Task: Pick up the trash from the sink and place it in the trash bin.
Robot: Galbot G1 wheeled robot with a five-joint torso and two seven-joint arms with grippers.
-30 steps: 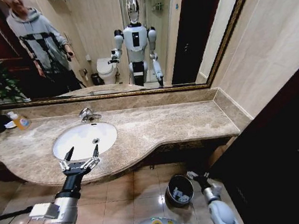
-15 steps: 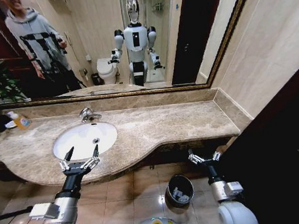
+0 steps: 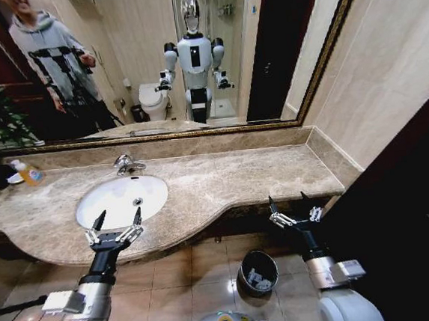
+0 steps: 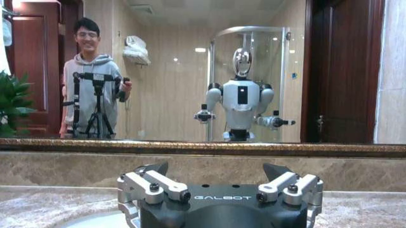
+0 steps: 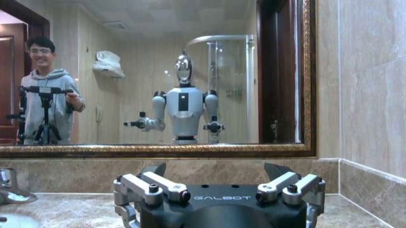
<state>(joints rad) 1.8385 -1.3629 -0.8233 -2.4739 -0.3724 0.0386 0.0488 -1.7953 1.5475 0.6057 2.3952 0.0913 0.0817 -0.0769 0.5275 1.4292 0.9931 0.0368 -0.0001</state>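
- In the head view we see the sink (image 3: 120,199), a white oval basin set in the marble countertop (image 3: 231,178), with the chrome faucet (image 3: 127,164) at its far rim.
- We see no trash inside the basin; it looks bare white around the drain.
- The left gripper (image 3: 117,223) hangs just before the near rim of the sink, its fingers spread apart and holding nothing.
- The right gripper (image 3: 288,207) stands well to the right of the sink, at the front edge of the countertop, also spread apart and with nothing in it.
- The trash bin (image 3: 257,272) stands on the tiled floor, lower than the sink and to its right, between the two arms; some pale trash (image 3: 260,281) lies inside it.
- An orange soap bottle (image 3: 28,174) stands on the countertop to the left of the sink.
- In the left wrist view the left gripper (image 4: 216,178) shows its fingers apart, with the white rim of the sink (image 4: 95,219) just under it.
- In the right wrist view the right gripper (image 5: 216,178) is spread too, and the faucet (image 5: 9,187) stands far to one side of it.
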